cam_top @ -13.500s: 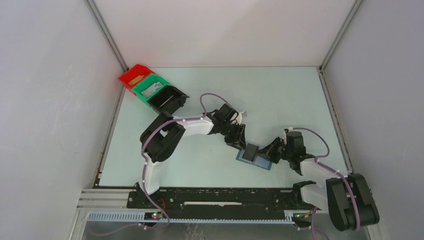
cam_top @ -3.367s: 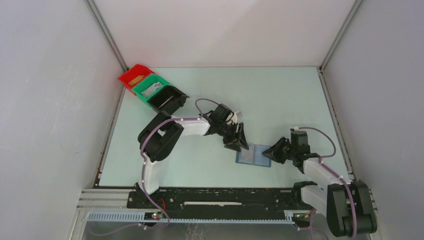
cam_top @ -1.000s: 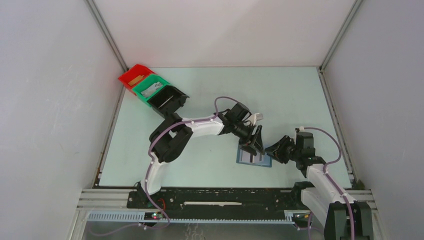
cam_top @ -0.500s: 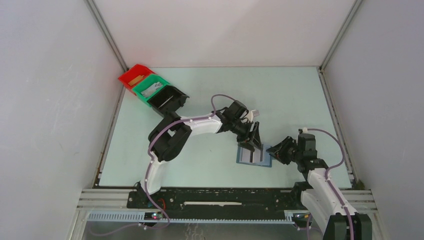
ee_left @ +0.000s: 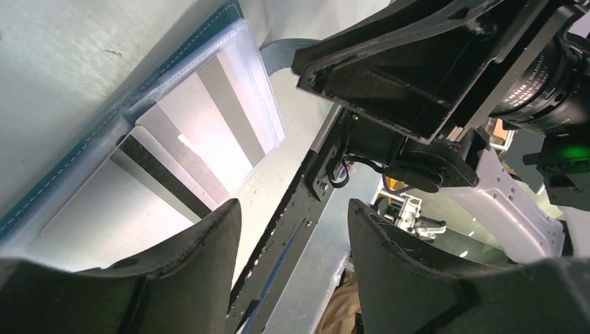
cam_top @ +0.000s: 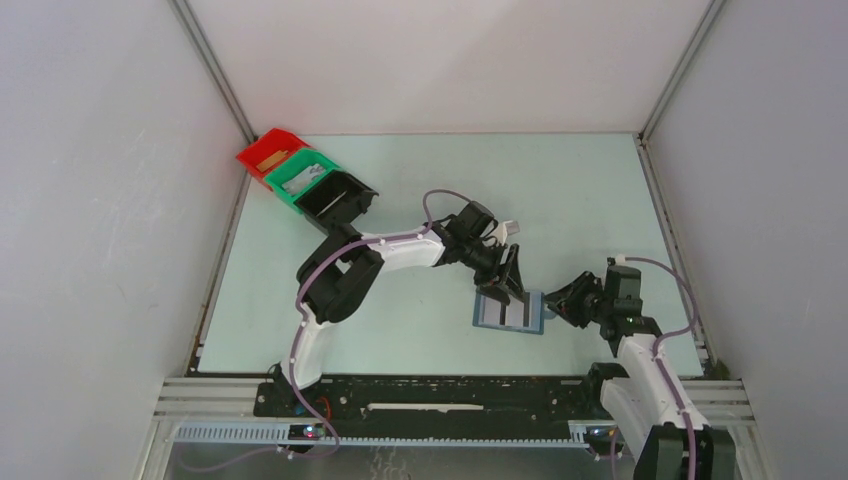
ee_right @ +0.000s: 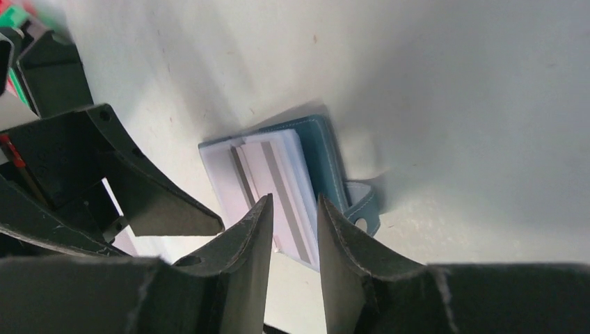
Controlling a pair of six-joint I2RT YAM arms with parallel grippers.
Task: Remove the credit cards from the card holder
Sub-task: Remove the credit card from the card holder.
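The slate-blue card holder (cam_top: pixel 484 322) lies spread open on the table, its tab (ee_right: pixel 362 206) towards my right arm. Pale credit cards (cam_top: pixel 512 313) with dark stripes sit in its pockets, and show in the left wrist view (ee_left: pixel 233 104) and the right wrist view (ee_right: pixel 271 167). My left gripper (cam_top: pixel 509 284) is open over the holder's far edge, one finger (ee_left: pixel 167 271) above a card; contact cannot be told. My right gripper (cam_top: pixel 561 299) is empty, jaws only narrowly apart, just right of the holder by the tab. It is seen in its own view (ee_right: pixel 293 200).
Red bin (cam_top: pixel 268 152), green bin (cam_top: pixel 300 175) and black bin (cam_top: pixel 338 198) stand in a row at the far left corner. White walls close the table on three sides. The black base rail (cam_top: pixel 430 395) runs along the near edge.
My right gripper has drawn back to the right, off the holder's right edge. The left gripper has risen and opened wider. The striped cards now show in part.
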